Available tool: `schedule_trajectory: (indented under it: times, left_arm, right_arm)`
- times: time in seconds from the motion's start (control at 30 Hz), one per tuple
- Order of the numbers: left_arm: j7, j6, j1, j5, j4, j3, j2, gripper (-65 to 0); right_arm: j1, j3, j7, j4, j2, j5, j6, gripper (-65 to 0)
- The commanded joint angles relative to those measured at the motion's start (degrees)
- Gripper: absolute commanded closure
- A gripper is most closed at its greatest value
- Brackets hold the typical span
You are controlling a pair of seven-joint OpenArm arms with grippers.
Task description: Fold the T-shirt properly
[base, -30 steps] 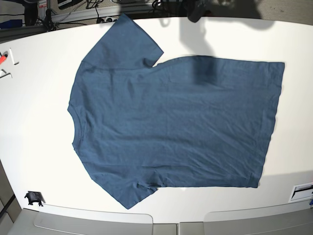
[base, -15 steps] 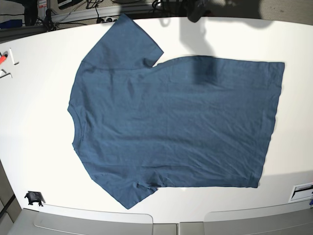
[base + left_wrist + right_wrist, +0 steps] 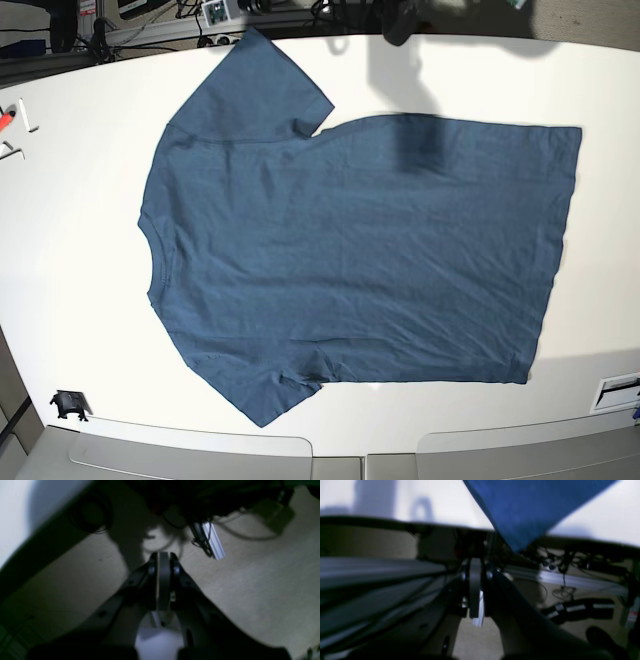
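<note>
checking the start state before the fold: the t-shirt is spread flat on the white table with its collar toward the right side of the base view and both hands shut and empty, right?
Not quite: the base view shows the T-shirt with its collar toward the left side, the hem on the right. The rest holds: it lies spread flat on the white table, and the wrist views show the left hand and right hand shut and empty.

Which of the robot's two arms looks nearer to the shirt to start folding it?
Probably the right. Its claw, shut and empty, looks at a tip of the T-shirt overhanging the table edge. The left claw, also shut, sees only floor, cables and the table's edge, no cloth.
</note>
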Motion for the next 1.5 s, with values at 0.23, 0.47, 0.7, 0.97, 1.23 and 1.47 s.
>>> schedule_trajectory:
  times: [0.23,0.47,0.7,0.97,1.23,1.47]
  left_arm:
    - [-3.4,-9.3,1.1,-17.8,4.5,-15.1,-0.3,0.0]
    - [-6.4,-14.3,0.8,-28.5,4.6,-22.8,-0.3,0.0]
    - [-7.0,-14.3,-1.0,-28.9,4.6,-22.9,-0.1,0.0]
    - [-5.5,-14.3,-4.8,-28.9,4.6,-22.9,1.9,0.0]
    - [-5.5,-14.3,-4.7,-28.9,4.6,-22.9,1.9,0.0]
    - [-5.5,-14.3,-4.7,-28.9,4.6,-22.9,1.9,0.0]
  right_arm:
    - [-0.9,3.8,2.9,5.8,0.3,1.0,0.1,-1.7]
    - [1.9,19.6,4.3,6.2,-4.9,18.6,0.3,-0.3]
    - [8.0,36.5,-2.8,6.1,-12.1,44.6,8.7,0.0]
    - [9.2,44.9,-3.9,3.3,-12.5,53.0,10.8,0.0]
    - [15.8,52.7,-8.0,-13.7,-12.6,61.9,15.1,0.0]
    - [16.9,52.8,-11.1,-22.3,-12.6,68.1,24.9,0.0]
